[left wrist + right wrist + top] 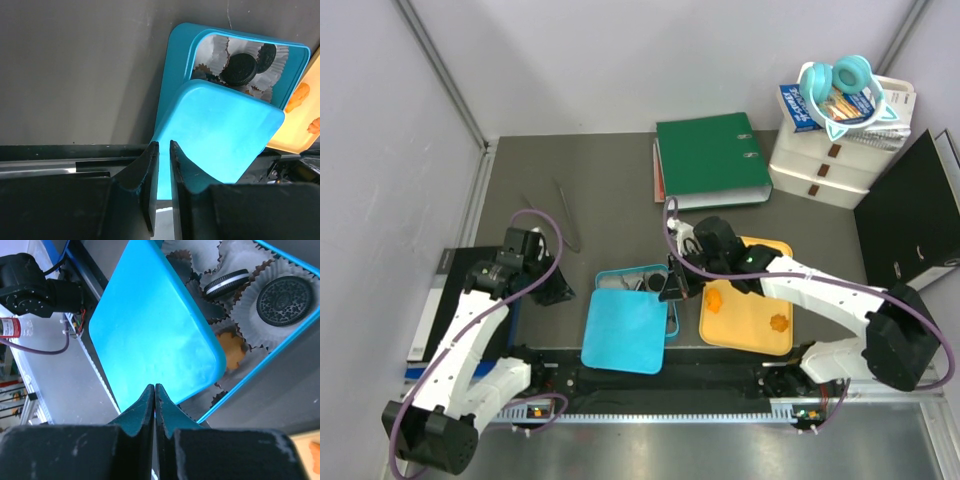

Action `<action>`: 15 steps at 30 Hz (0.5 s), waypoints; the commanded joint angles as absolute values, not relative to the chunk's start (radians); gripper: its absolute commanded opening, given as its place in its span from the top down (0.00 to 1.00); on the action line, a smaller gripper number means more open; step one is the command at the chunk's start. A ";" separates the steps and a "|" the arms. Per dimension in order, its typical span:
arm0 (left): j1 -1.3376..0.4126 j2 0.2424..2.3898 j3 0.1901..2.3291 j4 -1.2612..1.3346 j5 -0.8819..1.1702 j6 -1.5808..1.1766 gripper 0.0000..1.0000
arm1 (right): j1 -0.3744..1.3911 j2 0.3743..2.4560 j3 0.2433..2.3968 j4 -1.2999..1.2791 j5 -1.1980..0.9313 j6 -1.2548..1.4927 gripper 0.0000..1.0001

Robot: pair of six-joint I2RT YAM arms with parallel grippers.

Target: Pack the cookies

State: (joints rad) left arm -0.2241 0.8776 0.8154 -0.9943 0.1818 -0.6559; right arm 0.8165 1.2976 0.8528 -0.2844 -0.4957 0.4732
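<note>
black cookies (round, embossed) | crinkled paper liners | smooth blue lid

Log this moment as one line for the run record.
left gripper: narrowly open, empty | right gripper: shut at lid edge | box: lid tilted over it, partly covering | tray: two orange cookies unpacked

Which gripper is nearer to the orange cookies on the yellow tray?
Right. The right gripper is just left of the nearer orange cookie; the left gripper sits past the far side of the blue box.
</note>
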 commanded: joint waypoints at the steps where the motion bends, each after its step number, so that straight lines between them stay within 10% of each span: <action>1: -0.227 0.876 0.844 -0.991 0.184 -0.660 0.81 | 0.828 1.325 0.890 -0.206 -0.567 0.480 1.00; 15: -0.226 0.900 0.827 -0.962 0.241 -0.663 0.81 | 0.828 1.456 0.894 -0.132 -0.644 0.525 1.00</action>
